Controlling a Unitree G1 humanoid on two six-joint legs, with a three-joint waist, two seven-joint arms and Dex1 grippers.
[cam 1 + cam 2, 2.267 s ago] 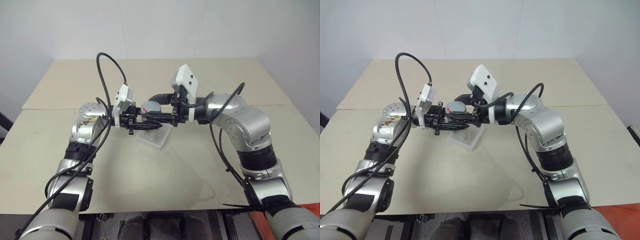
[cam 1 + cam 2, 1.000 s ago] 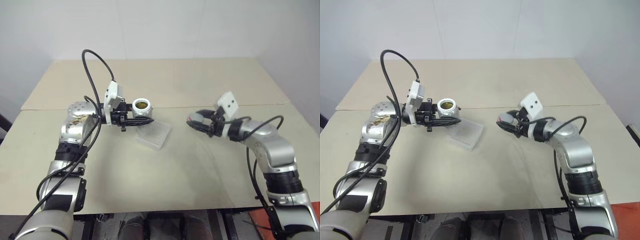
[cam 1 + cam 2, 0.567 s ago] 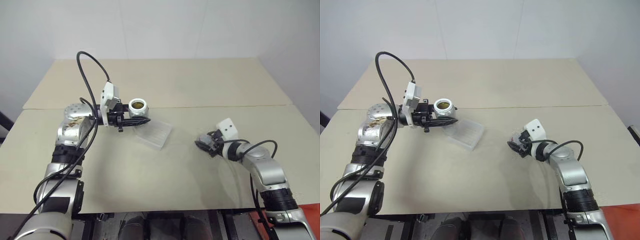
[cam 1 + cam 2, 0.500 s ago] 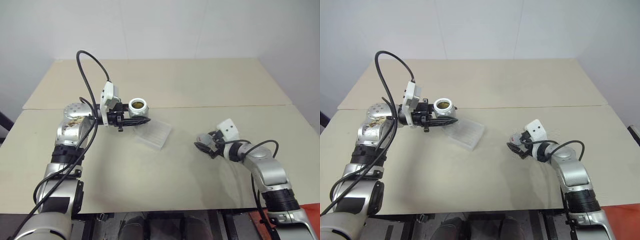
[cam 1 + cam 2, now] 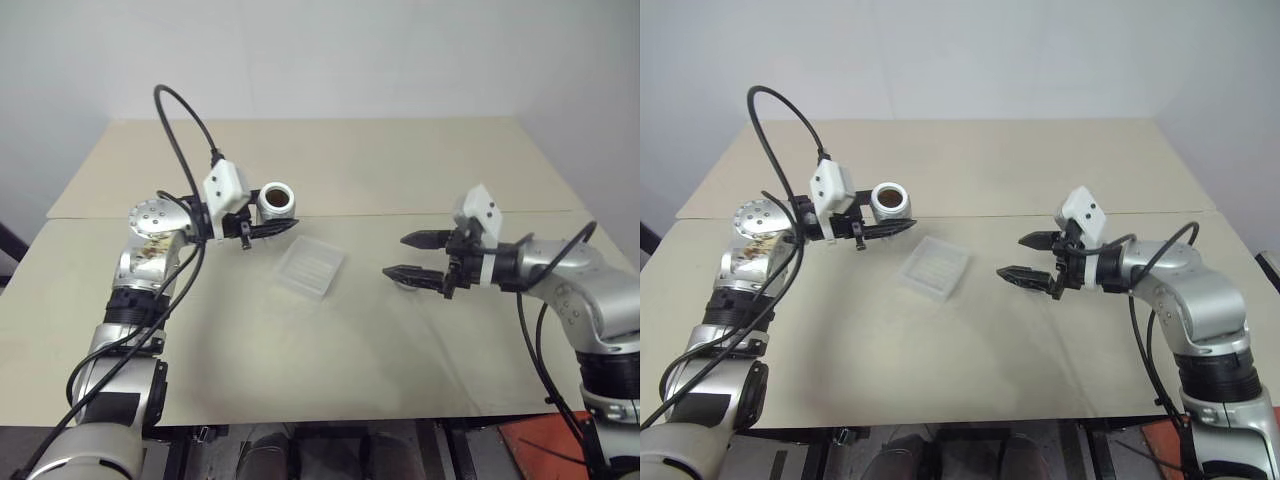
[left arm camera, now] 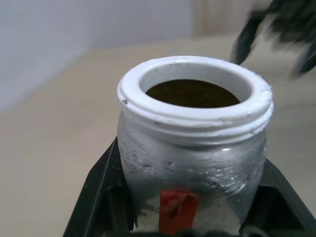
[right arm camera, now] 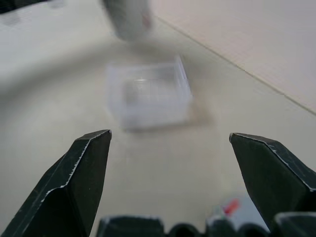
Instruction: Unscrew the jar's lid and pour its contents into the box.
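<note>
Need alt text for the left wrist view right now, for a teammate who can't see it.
An open jar, lid off, stands clamped between the left gripper's black fingers, its white threaded rim showing dark contents inside and a red mark low on its side. A beige table lies behind.

On the beige counter point(image 5: 970, 370) the clear box point(image 5: 936, 268) lies flat between the two arms, touching neither. The left hand point(image 5: 902, 227) is closed on the lidless jar point(image 5: 889, 200) and holds it above the counter, up and to the left of the box, the jar's white-rimmed mouth facing the camera and something dark inside. To the right of the box the right hand point(image 5: 1030, 258) hangs empty, its two black fingers spread wide and pointing toward the box.
</note>
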